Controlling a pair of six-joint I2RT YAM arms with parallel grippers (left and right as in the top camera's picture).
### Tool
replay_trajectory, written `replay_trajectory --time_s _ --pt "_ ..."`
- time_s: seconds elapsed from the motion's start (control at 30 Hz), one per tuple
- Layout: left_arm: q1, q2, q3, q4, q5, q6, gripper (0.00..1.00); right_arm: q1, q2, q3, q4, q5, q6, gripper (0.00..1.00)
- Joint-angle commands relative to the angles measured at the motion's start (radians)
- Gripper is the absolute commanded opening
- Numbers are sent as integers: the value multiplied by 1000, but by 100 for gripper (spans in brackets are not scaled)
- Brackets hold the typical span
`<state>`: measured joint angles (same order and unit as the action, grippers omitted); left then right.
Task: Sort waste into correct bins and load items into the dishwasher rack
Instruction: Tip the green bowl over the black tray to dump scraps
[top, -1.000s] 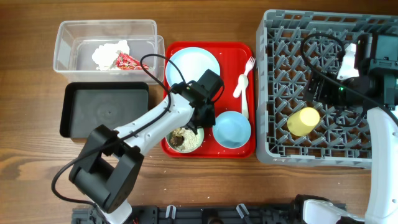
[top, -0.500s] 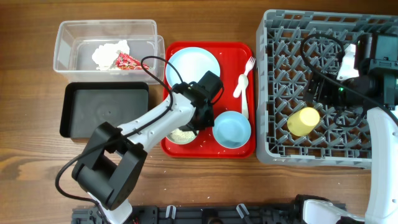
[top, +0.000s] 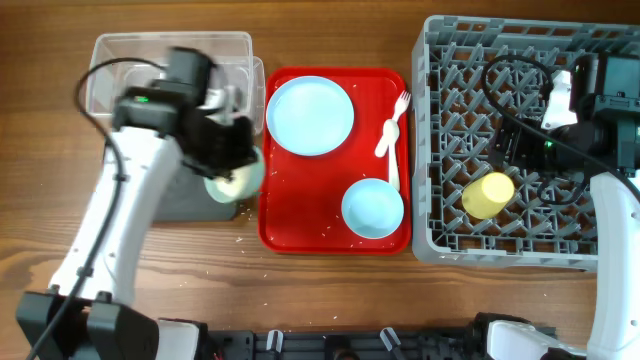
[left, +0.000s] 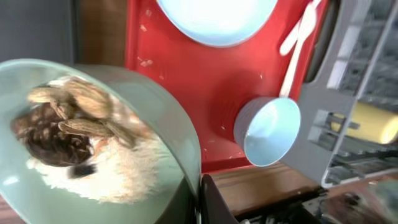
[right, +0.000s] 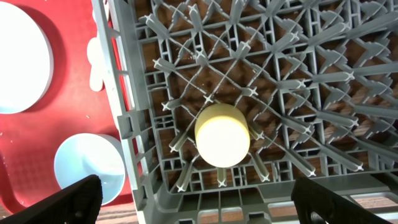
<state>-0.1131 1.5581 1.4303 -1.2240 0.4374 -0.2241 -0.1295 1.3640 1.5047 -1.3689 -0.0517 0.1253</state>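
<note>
My left gripper (top: 238, 165) is shut on the rim of a pale blue bowl (top: 237, 184), which it holds over the right end of the black tub (top: 190, 205). In the left wrist view that bowl (left: 93, 143) holds white rice and brown food bits, with my finger (left: 200, 190) clamped on its rim. The plate (top: 310, 114), second bowl (top: 372, 208) and white fork (top: 392, 125) lie on the red tray (top: 300, 235). The yellow cup (top: 488, 195) lies in the grey rack (top: 440, 60). My right gripper (right: 208, 208) is open above the cup (right: 222, 134). My arm hides the wrapper and tissue.
The clear tub (top: 105, 60) stands behind the black tub, partly under my left arm. A few loose grains lie on the tray's front (top: 325, 232) and on the wood beside it (top: 240, 240). The rack stands right against the tray's right side.
My left gripper has lifted the bowl of rice and food off the red tray and carried it left, to above the black tub. The right arm has not moved.
</note>
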Motion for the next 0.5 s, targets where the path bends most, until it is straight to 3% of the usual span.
replay_trajectory --time_s 0.0,0.13,0.23,0.47 --pt "248 47 -50 -4 356 341 4 -2 4 8 -1 -22 -18 100" --pt "454 148 -109 -4 616 516 4 -2 4 8 1 -28 -18 100" --pt "544 250 -124 -16 759 580 4 -2 4 8 2 -28 -18 100" --pt "667 354 -123 -77 993 601 4 -2 4 8 2 -27 -21 100"
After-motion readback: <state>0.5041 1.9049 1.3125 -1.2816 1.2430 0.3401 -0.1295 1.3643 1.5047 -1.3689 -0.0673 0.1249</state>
